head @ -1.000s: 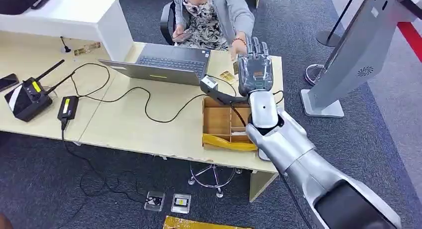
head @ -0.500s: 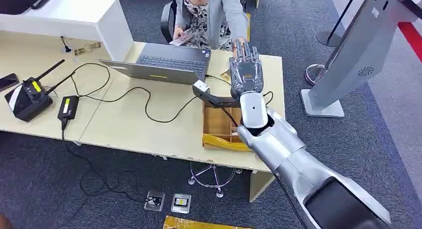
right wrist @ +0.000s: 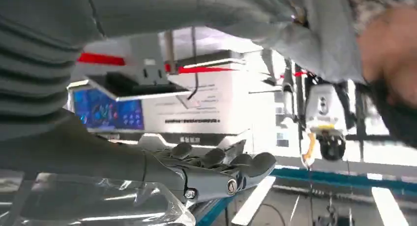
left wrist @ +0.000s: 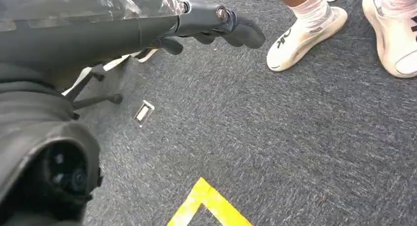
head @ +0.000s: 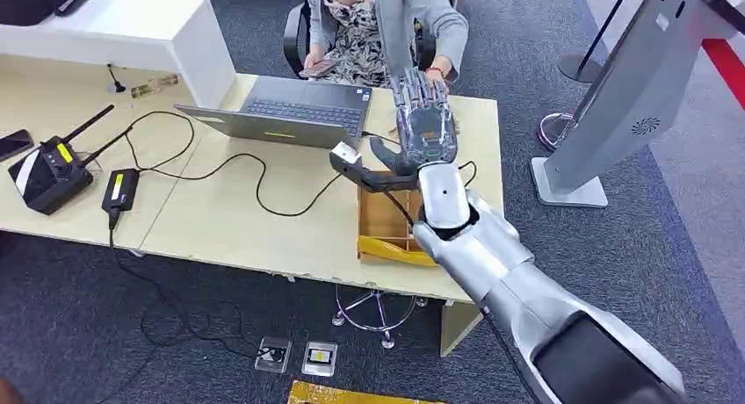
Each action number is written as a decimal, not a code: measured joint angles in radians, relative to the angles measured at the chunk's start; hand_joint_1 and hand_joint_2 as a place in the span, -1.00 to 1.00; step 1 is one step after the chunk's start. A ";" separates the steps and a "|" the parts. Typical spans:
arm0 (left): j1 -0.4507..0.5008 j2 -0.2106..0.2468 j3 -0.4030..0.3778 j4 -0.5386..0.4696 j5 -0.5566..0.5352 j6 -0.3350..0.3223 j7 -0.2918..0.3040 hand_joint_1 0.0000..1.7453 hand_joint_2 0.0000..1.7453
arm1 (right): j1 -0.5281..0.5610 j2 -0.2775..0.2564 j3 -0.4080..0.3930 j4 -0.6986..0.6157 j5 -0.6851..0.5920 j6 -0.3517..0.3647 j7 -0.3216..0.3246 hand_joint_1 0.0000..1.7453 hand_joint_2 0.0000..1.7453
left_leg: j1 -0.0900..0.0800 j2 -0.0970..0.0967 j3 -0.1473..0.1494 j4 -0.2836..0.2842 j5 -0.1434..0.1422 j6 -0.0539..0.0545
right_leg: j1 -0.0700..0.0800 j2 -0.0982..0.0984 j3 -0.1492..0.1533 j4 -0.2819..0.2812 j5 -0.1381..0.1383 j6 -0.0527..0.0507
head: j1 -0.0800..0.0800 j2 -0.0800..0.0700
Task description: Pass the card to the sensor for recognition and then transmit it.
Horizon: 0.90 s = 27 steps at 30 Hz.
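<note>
On the counter, left to right: the laptop, then the right robot hand raised, fingers straight and together; whether it holds the card, can't tell. Left robot hand hangs over carpet, grasp unclear.

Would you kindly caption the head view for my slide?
Right hand reaches across the desk toward a seated person, beside the laptop.

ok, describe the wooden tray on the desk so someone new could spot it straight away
Start at the long pale wooden desk and go to its end nearer the robot's raised right hand. The shallow brown wooden tray with compartments sits at the desk's front edge, partly under the silver forearm. A yellow strip along its near side sets it apart from the grey open laptop behind it.
</note>
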 joint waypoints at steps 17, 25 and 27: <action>0.032 -0.005 0.001 0.000 0.003 -0.003 -0.018 -1.00 -1.00 | 0.038 -0.232 -0.195 0.001 -0.366 -0.212 0.007 -1.00 -1.00 | 0.000 0.000 0.000 0.002 0.000 0.001 | 0.000 0.000 0.001 -0.001 0.000 0.000 | 0.000 0.000; 0.035 -0.006 0.001 0.000 0.011 -0.004 -0.019 -1.00 -1.00 | 0.114 -0.432 -0.294 -0.077 -0.408 -0.172 0.129 -1.00 -1.00 | 0.000 -0.001 0.000 0.002 -0.001 0.001 | 0.000 -0.002 0.001 -0.001 0.000 0.000 | 0.000 0.000; 0.036 -0.006 0.001 0.000 0.013 -0.004 -0.013 -1.00 -1.00 | 0.143 -0.486 -0.325 -0.094 -0.420 -0.159 0.180 -1.00 -1.00 | 0.000 -0.001 0.000 0.003 -0.001 0.001 | 0.000 -0.002 0.001 -0.002 0.000 0.000 | 0.000 0.000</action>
